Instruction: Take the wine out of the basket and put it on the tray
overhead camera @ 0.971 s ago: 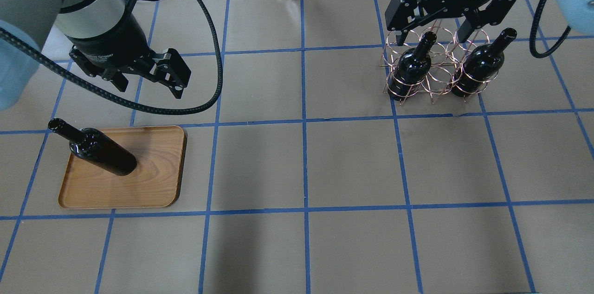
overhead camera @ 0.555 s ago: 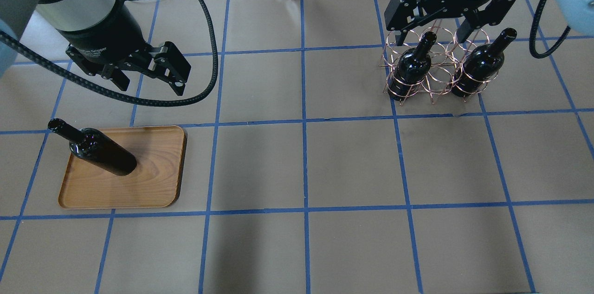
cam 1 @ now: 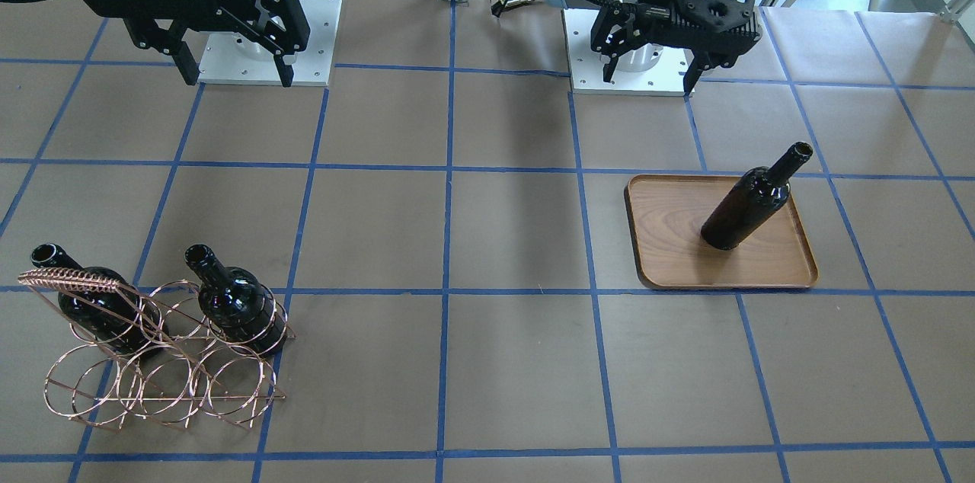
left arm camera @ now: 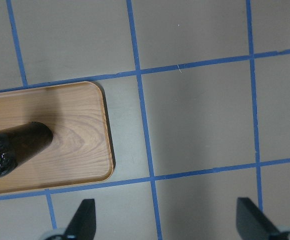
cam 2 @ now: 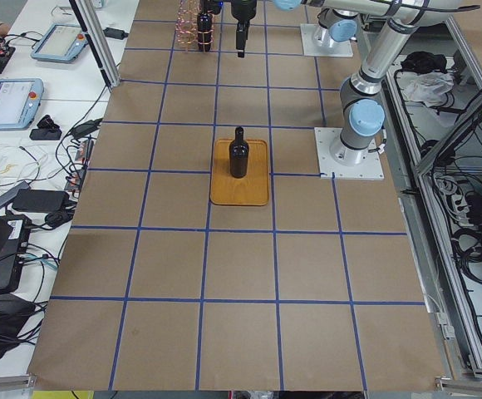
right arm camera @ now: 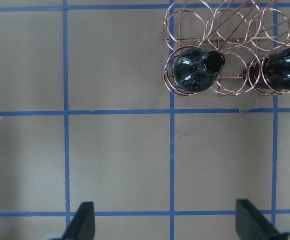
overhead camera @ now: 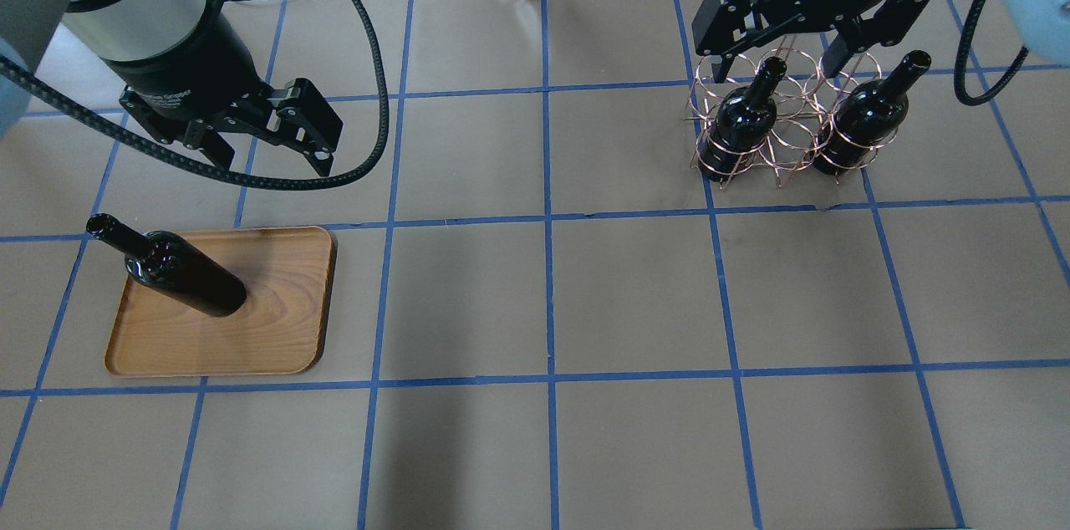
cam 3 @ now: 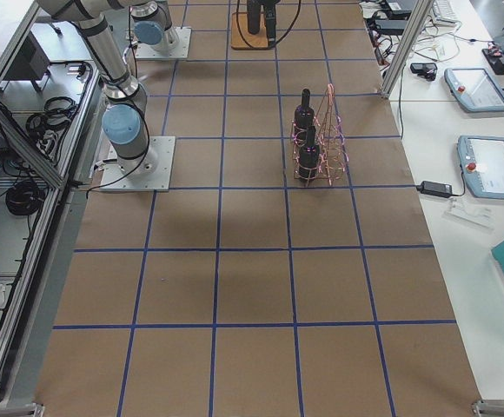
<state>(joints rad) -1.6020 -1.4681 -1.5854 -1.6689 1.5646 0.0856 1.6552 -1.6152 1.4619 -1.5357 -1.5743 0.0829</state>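
Left tool (overhead camera: 272,164) and right tool (overhead camera: 779,72) gape empty; left has shifted slightly near wine (overhead camera: 188,279).

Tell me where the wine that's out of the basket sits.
In the overhead view, the wine stands upright near the middle of the tray, on the robot's left side of the table; the open left gripper hangs apart from it.

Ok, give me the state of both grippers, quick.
Black two-finger left gripper: open, empty.
Black two-finger right gripper: open, empty.
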